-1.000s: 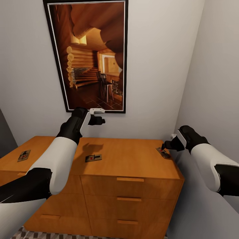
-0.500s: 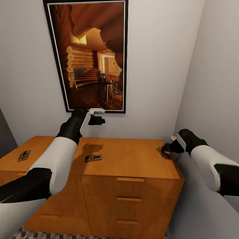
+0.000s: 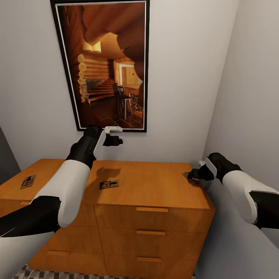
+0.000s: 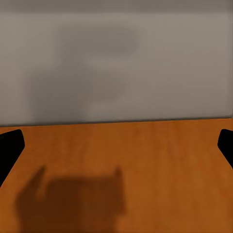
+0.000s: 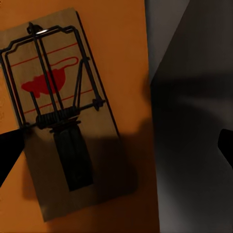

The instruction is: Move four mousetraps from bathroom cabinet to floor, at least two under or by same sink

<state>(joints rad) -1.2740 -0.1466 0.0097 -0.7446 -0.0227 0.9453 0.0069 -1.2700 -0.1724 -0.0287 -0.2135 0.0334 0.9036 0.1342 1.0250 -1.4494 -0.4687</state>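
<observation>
mousetrap [image 3: 190, 178] at cabinet [image 3: 155, 186] corner, right gripper [image 3: 192, 176] now nearer

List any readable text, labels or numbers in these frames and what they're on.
None readable.
Mousetrap by the right gripper: a red mouse-shaped mark and red lines, no letters.
Other two mousetraps: red marks too small to read.
Wall picture: log-cabin interior, no text.
</observation>
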